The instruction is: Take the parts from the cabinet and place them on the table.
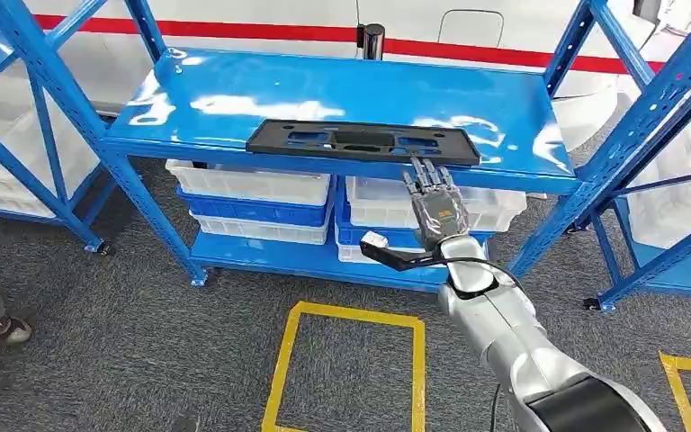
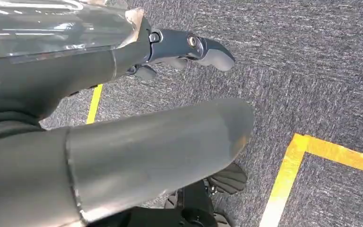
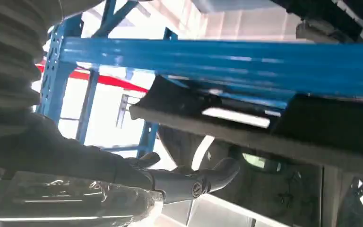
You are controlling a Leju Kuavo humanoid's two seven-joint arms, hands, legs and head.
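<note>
white and blue bins stacked low, yellow floor tape on grey carpet

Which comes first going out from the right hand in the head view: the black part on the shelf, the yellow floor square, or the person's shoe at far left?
1. Black part: on the blue shelf edge, at the right hand's fingertips.
2. Yellow floor square: below-left, on the carpet.
3. Person's shoe: far left edge.

Blue shelf with flat black part at its front edge.
</note>
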